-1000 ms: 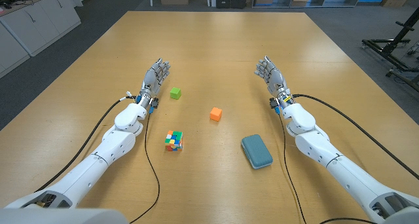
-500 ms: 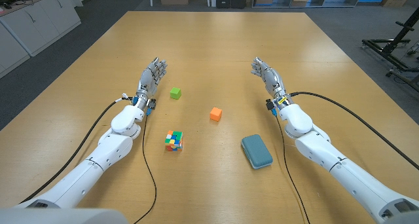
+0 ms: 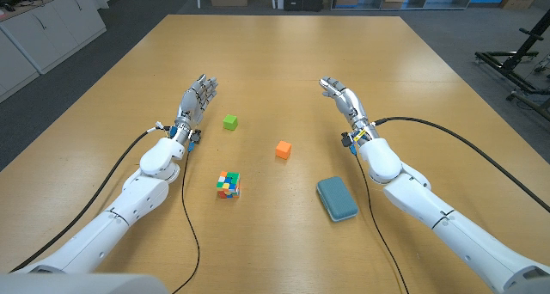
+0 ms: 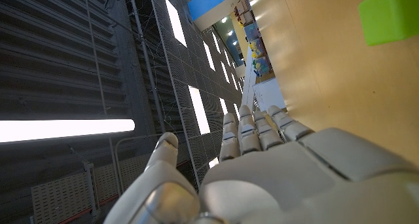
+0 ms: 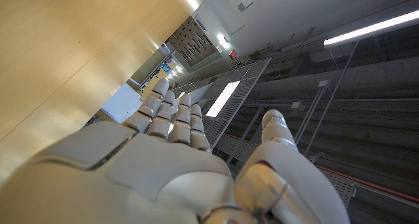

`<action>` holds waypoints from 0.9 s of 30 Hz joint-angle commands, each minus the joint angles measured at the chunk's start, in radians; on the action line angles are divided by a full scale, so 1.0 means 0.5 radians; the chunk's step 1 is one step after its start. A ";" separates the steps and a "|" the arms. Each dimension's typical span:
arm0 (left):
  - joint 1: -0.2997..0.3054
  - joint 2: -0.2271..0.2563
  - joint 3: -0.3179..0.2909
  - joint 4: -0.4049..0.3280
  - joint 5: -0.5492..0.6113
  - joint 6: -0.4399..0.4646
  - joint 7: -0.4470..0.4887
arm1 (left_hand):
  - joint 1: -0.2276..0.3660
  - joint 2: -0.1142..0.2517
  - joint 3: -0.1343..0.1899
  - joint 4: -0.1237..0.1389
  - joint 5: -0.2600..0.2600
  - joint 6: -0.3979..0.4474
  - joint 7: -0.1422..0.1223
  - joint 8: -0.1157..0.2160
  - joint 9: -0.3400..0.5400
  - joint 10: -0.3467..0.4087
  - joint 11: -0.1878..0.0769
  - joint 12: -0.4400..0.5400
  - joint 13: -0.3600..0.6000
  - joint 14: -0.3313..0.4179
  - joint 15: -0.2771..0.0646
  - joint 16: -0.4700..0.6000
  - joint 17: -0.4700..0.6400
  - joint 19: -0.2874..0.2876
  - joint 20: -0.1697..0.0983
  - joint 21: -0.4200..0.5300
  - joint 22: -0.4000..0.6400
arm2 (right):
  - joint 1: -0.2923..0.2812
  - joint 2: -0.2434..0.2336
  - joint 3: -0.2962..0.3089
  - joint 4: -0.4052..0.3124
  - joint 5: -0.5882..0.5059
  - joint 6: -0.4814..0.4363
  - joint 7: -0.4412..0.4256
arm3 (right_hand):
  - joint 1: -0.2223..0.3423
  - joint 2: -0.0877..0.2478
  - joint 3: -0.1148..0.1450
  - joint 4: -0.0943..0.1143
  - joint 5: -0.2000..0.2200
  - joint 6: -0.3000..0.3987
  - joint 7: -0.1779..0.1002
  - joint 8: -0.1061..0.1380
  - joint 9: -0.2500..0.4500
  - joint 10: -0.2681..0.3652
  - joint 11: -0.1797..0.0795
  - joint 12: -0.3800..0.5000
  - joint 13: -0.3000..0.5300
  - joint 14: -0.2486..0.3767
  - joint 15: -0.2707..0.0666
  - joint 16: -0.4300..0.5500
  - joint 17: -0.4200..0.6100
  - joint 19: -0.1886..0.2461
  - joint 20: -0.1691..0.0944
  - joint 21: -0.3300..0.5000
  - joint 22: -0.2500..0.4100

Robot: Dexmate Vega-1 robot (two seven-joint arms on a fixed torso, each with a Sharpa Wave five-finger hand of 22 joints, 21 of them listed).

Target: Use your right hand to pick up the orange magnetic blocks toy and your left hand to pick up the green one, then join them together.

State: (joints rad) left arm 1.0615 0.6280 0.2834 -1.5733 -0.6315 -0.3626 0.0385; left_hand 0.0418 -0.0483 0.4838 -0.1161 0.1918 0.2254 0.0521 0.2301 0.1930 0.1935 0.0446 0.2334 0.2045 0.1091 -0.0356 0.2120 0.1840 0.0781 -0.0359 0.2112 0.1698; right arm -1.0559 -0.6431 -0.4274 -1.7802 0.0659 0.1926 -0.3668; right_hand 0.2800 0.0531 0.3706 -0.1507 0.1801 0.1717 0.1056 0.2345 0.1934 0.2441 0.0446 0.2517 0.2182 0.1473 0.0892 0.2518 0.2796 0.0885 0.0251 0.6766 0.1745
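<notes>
A small orange block [image 3: 283, 150] lies on the wooden table [image 3: 284, 62] near its middle. A small green block [image 3: 229, 122] lies a little farther off and to its left, and shows again as the green block [image 4: 391, 16] at the left wrist view's edge. My left hand [image 3: 195, 101] hovers just left of the green block, fingers straight and apart, holding nothing. My right hand [image 3: 340, 99] is out to the right of the orange block and beyond it, fingers spread, empty. The left hand [image 4: 275, 165] and the right hand [image 5: 163, 158] show from the palm side in the wrist views.
A multicoloured puzzle cube [image 3: 228, 184] sits nearer to me, left of the orange block. A teal oblong sponge-like pad [image 3: 337, 198] lies near my right forearm. Cables trail along both arms.
My right hand has swung left, toward the table's middle. My left hand has drifted slightly left and forward. The blocks have not moved.
</notes>
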 commanded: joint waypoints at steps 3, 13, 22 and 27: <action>-0.072 0.048 -0.026 -0.067 0.021 0.116 0.042 | -0.002 0.019 0.011 -0.011 -0.005 0.018 0.000 0.020 0.008 0.020 0.000 0.007 0.006 0.021 -0.001 0.008 0.003 0.025 -0.097 0.004 0.011 | -0.046 -0.081 -0.009 -0.154 -0.193 -0.154 -0.031 | 0.036 -0.003 0.005 -0.016 -0.002 0.009 -0.001 0.010 0.005 0.019 -0.007 0.014 0.001 0.009 0.006 0.008 0.003 0.001 0.021 -0.014 0.007; -0.058 0.169 -0.055 -0.347 0.075 0.401 0.220 | 0.012 0.047 0.024 -0.017 -0.009 0.053 0.000 0.027 0.009 0.057 0.006 0.015 0.003 0.051 0.004 0.010 0.002 0.052 -0.097 0.006 0.011 | -0.107 -0.149 -0.024 -0.287 -0.354 -0.277 -0.052 | 0.103 -0.006 0.015 -0.035 0.000 -0.003 -0.068 -0.002 0.006 0.014 -0.085 0.010 -0.006 0.020 0.006 0.006 -0.005 0.012 0.024 -0.031 0.007; -0.102 0.171 -0.039 -0.348 0.082 0.423 0.184 | 0.019 0.060 0.031 -0.021 -0.012 0.069 -0.001 0.029 0.009 0.074 -0.002 0.018 0.002 0.066 0.000 0.011 0.001 0.059 -0.089 0.004 0.012 | -0.187 -0.246 -0.047 -0.505 -0.505 -0.522 0.002 | 0.156 -0.017 0.021 -0.046 0.004 0.032 -0.093 0.010 0.010 0.060 -0.107 0.027 -0.010 0.036 -0.002 0.008 -0.009 0.013 0.028 -0.047 0.008; -0.114 0.164 -0.026 -0.345 0.091 0.433 0.185 | 0.021 0.064 0.033 -0.023 -0.014 0.074 -0.002 0.030 0.009 0.078 -0.009 0.018 0.002 0.073 -0.001 0.011 0.001 0.060 -0.087 0.002 0.012 | -0.201 -0.290 -0.077 -0.628 -0.587 -0.701 0.061 | 0.188 -0.028 0.025 -0.053 0.007 0.044 -0.104 0.014 0.011 0.080 -0.127 0.035 -0.010 0.045 -0.007 0.010 -0.012 0.016 0.034 -0.055 0.007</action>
State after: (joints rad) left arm 1.0194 0.7055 0.2607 -1.7301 -0.5962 -0.1771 0.1255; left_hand 0.0507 -0.0232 0.4921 -0.1244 0.1918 0.2522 0.0512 0.2390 0.1930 0.2221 0.0410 0.2371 0.2046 0.1361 -0.0376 0.2120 0.1813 0.0995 -0.0359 0.2111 0.1697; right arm -1.1302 -0.7450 -0.4462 -1.9874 -0.1436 -0.0131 -0.3751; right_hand 0.3576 0.0385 0.3835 -0.1694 0.1801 0.1839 0.0605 0.2345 0.1933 0.2683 -0.0135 0.2629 0.2134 0.1601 0.0873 0.2517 0.2738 0.0900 0.0343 0.6510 0.1744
